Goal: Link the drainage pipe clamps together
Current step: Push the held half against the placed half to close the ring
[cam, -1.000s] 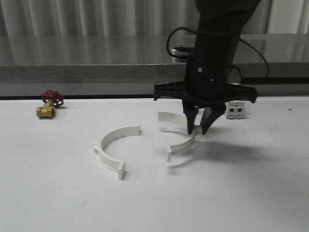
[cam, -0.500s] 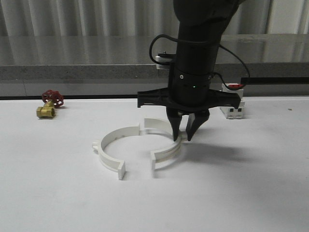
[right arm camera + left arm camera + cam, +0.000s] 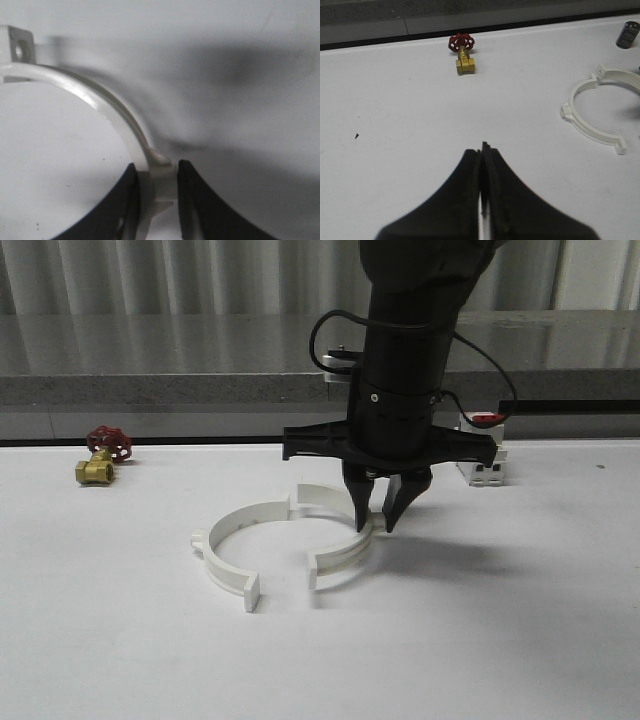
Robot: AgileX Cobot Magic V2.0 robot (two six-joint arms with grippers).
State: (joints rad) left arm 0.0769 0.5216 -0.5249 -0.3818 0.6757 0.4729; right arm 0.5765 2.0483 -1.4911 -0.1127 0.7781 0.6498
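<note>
Leftward your right gripper (image 3: 376, 528) has slid its clamp (image 3: 345, 540), jaws pinching it, far tabs meeting the 2nd clamp (image 3: 232, 540); left gripper (image 3: 482, 150) jaws pressed together.

Right arm (image 3: 410, 370) clad in black; black cable (image 3: 330, 335) looped alongside; tapered black fingers (image 3: 362, 502) fitted below crossbar (image 3: 390, 445).

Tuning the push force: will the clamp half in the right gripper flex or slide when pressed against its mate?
The held clamp half looks like thin open plastic, so it may flex slightly. The other half lies loose on the smooth table and probably slides when pushed.
</note>
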